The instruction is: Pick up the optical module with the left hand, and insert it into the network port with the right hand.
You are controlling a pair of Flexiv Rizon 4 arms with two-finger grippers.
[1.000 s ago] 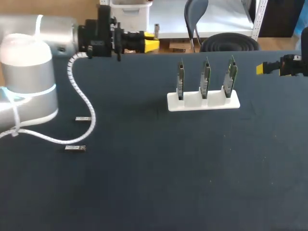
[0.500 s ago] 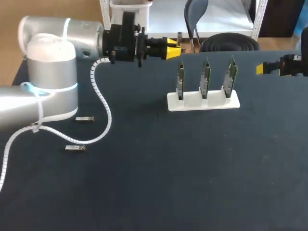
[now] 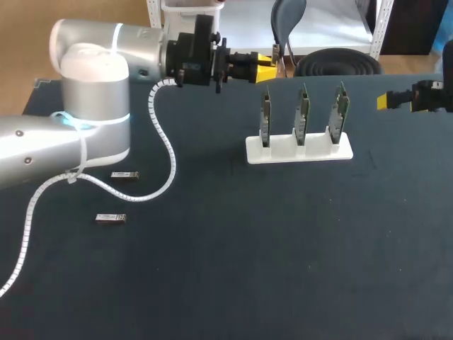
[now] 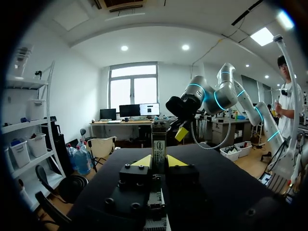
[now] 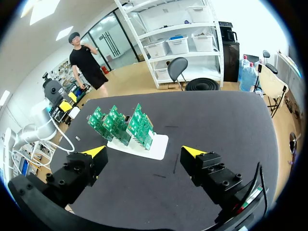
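Far left, flat on the dark table (image 3: 212, 269): farther module (image 3: 123, 175), nearer module (image 3: 111, 218). Left gripper (image 3: 265, 64), near the far edge, clenched on the upright optical module (image 4: 159, 144). Centre: white holder (image 3: 299, 150) carrying three green boards (image 3: 302, 113). Far right: right gripper (image 5: 144, 151), jaws released, empty.

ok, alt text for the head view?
Left gripper holds an optical module over the table's far edge, near three circuit boards standing in a white holder. Two more modules lie at left; right gripper sits far right.
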